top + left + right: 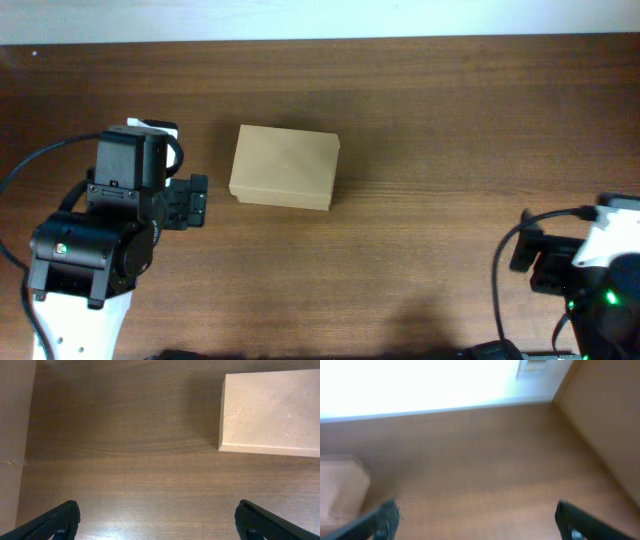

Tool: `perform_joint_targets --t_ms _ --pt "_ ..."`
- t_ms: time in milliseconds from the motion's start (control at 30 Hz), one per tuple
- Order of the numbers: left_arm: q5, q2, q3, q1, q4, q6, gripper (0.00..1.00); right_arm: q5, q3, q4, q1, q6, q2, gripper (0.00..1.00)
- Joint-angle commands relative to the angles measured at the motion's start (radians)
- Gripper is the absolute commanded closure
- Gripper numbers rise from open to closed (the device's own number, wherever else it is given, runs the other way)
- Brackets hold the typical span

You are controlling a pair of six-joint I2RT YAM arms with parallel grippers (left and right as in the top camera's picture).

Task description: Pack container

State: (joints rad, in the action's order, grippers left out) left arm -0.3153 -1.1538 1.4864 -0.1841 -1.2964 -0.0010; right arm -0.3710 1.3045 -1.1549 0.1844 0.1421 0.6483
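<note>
The tan container point(285, 167) sits shut left of centre on the worktop point(430, 120), with no loose items visible, so packing looks essentially finished. The left claw point(198, 201) is spread and empty beside it. The right claw point(477, 520), also spread, is moving at the lower right.

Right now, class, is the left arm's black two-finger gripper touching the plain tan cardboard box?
Apart. The overhead view shows a strip of bare brown wooden table between the left gripper and the tan cardboard box; the left wrist view agrees.
</note>
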Motion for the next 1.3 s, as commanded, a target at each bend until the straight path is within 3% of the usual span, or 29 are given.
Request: perform_joint_targets --t_ms 0,233,667,833,1267 --pt "-0.014 -0.003 -0.010 -0.003 0.002 -0.006 0.00 -0.013 -0.173 0.166 -0.077 -0.002 -0.161 0.01" --pt "-0.014 -0.003 -0.010 -0.003 0.002 -0.006 0.00 0.083 -0.529 0.390 -0.219 -0.003 -0.398 0.01" --pt "-0.014 -0.003 -0.010 -0.003 0.002 -0.006 0.00 0.106 -1.107 0.782 -0.231 -0.003 -0.568 0.01" --pt "-0.014 -0.003 -0.010 -0.003 0.002 -0.006 0.00 0.106 -1.206 0.831 -0.231 -0.003 -0.621 0.01" --pt "-0.014 -0.003 -0.010 -0.003 0.002 -0.006 0.00 0.102 -1.209 0.849 -0.231 -0.003 -0.629 0.01"
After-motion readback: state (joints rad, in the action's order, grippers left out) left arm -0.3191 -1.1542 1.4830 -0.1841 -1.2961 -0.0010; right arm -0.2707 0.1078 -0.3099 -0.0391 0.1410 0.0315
